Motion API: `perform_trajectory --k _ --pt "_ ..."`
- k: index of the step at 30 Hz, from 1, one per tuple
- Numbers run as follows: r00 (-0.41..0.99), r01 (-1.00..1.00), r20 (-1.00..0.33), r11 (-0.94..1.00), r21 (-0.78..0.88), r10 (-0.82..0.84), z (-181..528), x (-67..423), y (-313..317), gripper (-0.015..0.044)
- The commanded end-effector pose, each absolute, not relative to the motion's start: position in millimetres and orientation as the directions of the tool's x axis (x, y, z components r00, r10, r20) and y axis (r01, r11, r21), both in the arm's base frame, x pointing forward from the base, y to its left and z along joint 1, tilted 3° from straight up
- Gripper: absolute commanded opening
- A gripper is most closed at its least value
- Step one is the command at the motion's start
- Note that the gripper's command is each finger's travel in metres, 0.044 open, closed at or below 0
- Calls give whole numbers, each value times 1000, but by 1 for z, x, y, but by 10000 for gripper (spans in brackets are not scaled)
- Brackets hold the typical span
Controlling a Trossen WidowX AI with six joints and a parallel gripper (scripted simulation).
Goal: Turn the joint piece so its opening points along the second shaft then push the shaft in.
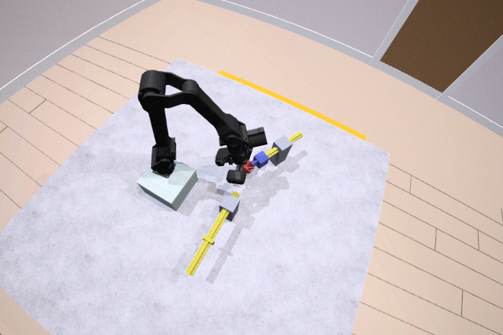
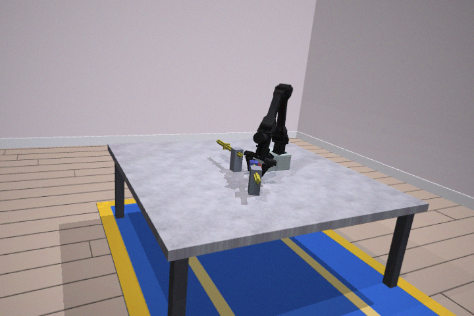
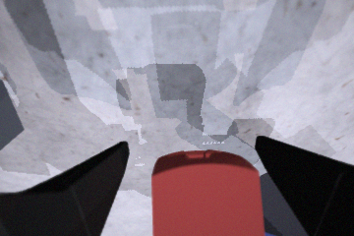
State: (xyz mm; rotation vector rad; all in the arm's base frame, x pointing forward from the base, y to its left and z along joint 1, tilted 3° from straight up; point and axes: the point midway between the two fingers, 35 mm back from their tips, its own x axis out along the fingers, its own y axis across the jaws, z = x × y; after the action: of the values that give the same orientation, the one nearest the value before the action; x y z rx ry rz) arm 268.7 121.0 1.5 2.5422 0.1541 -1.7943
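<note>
The red joint piece [image 1: 248,166] [image 3: 206,194] sits at the end of the fixed shaft, next to a blue hinge part [image 1: 261,158] and the fixed grey block [image 1: 282,148] [image 2: 255,185]. My gripper [image 1: 238,168] [image 2: 259,164] [image 3: 192,144] is open, with one finger on each side of the red piece; in the wrist view there is a gap on both sides. The second yellow shaft [image 1: 210,239] [image 2: 226,145] lies drawn back in its grey block [image 1: 229,204] [image 2: 236,159], with only its tip showing on the joint side.
The arm's pale base block [image 1: 167,185] [image 2: 282,160] stands on the grey table [image 1: 300,244] [image 2: 193,193] close to the joint. A dark grey block edge [image 3: 0,118] shows at the left of the wrist view.
</note>
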Motion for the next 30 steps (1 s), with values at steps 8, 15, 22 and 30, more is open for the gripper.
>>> perform_trajectory --k 8,15,22,30 --pt "323 100 -944 -994 -34 65 -6 269 121 282" --pt "323 100 -944 -994 -34 65 -6 269 121 182" --pt "323 100 -944 -994 -34 65 -6 269 121 182" --pt "323 100 -944 -994 -34 65 -6 269 121 182"
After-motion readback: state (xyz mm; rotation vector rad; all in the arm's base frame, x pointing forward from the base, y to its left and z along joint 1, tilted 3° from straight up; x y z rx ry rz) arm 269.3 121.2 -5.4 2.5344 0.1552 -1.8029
